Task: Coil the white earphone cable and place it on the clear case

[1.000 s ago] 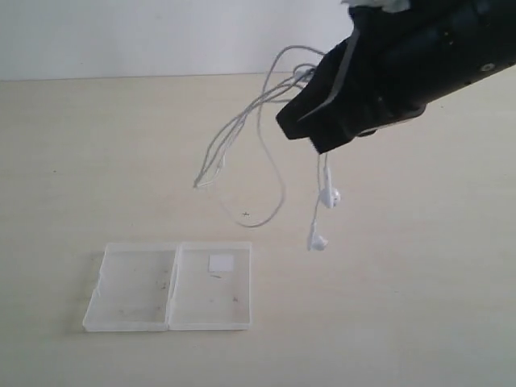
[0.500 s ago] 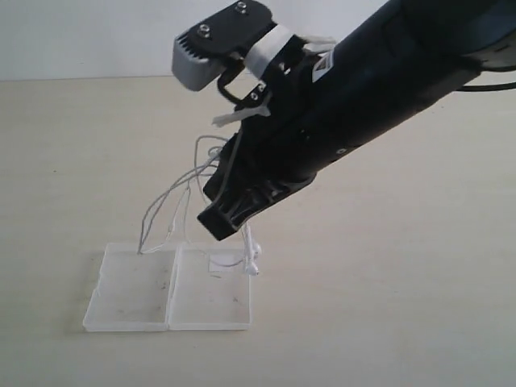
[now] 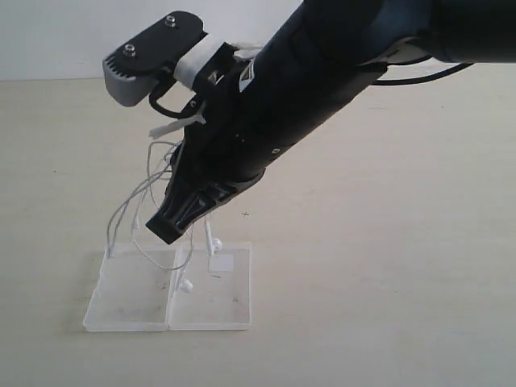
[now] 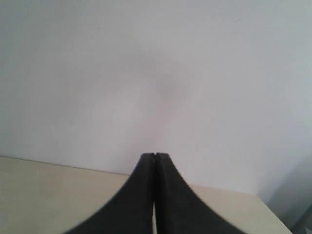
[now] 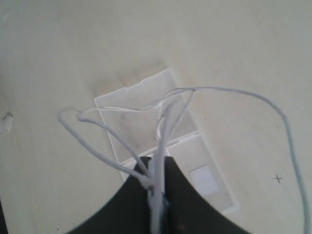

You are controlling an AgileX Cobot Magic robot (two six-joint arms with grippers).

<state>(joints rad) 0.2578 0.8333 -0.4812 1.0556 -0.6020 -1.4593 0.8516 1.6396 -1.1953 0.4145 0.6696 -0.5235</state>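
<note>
**Exterior view, front to back.** Nearest to us lies the clear case [image 3: 129, 297], opened flat on the pale surface [image 3: 387, 282]. Its two halves sit side by side, and a small white sticker [image 3: 221, 263] shows in the right half.

Directly above the case we see the right pincer [image 3: 161, 230], angled steeply downward at the end of the black right arm [image 3: 322, 72]. Its jaws are pressed together on a bunch of strands of the white earphone cable [image 3: 129, 208]. The cable hangs from this grip in loose loops over the case's left half and far edge.

One earbud [image 3: 185, 285] hangs low over the hinge line, and the other earbud [image 3: 216, 243] is at the far rim of the right half. We cannot tell whether either one touches the plastic.

A grey housing [image 3: 153, 56] rides on top of the arm. Beyond the case a tiny cross mark [image 3: 245, 214] sits on the surface, and a white wall [image 3: 64, 40] closes the scene.

**Right wrist view.** We look down past the right pincer [image 5: 157, 163], with the white earphone cable [image 5: 97, 146] fanning out from between its tips. Below lie the clear case [image 5: 131, 129], its sticker [image 5: 204, 178] and the cross mark [image 5: 278, 179].

**Left wrist view.** The left pincer [image 4: 154, 157] is pressed together and empty, and it faces the wall [image 4: 156, 73] above the surface's edge.
</note>
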